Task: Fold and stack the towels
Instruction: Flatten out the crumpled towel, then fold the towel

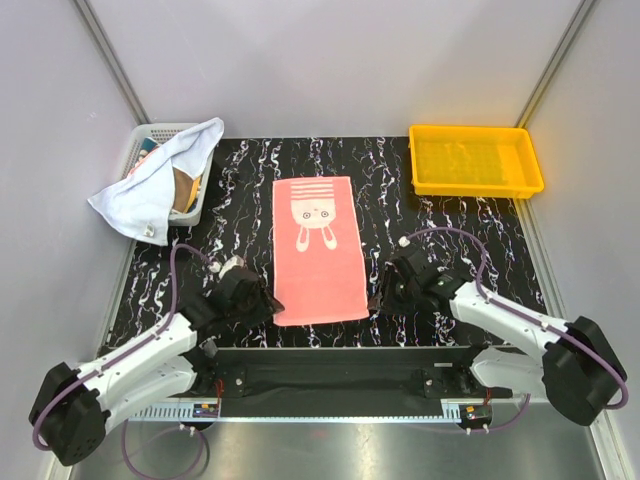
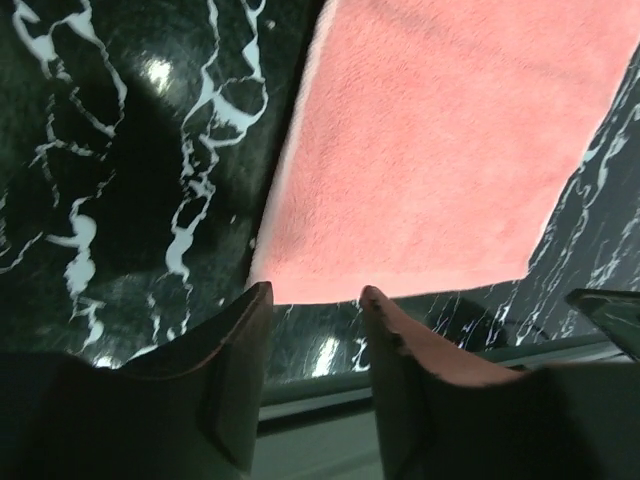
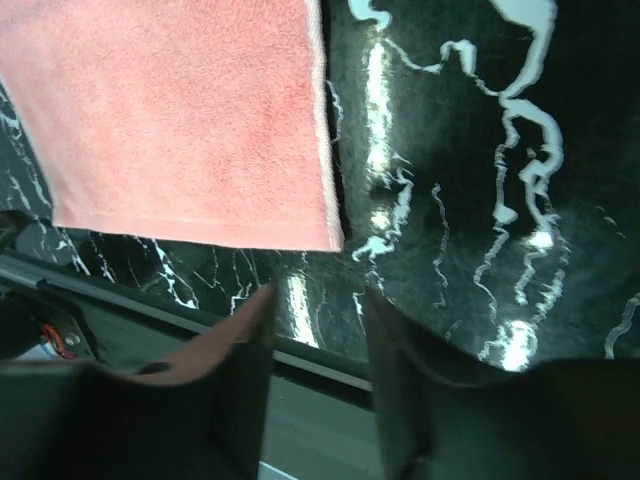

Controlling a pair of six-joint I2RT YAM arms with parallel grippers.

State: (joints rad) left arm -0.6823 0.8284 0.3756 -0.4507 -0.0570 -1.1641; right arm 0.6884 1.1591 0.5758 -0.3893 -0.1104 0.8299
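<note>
Cloth spills from the white mesh basket point(image 1: 150, 132) at the far left. A pale white-blue towel point(image 1: 150, 190) hangs over its front rim onto the black marbled table point(image 1: 240, 200), and a brown towel point(image 1: 186, 188) shows inside.

My left pincer point(image 1: 268, 303) sits low, just beside the near left corner of the pink towel point(image 1: 318, 250). Its fingers point(image 2: 240, 330) are spread, gripping nothing, and their tips stop just short of the towel's near edge.

The pink towel lies flat and unfolded in the middle of the table, with its long side running away from me. White stripes cross its far end, and a small white cartoon figure sits below them. Up close the nap looks fuzzy, with a paler hem.

My right pincer point(image 1: 380, 293) sits by the near right corner, also spread and empty, with the towel's corner just ahead of its fingers point(image 3: 235, 340).

A yellow tray point(image 1: 420, 165) stands at the far right.
</note>
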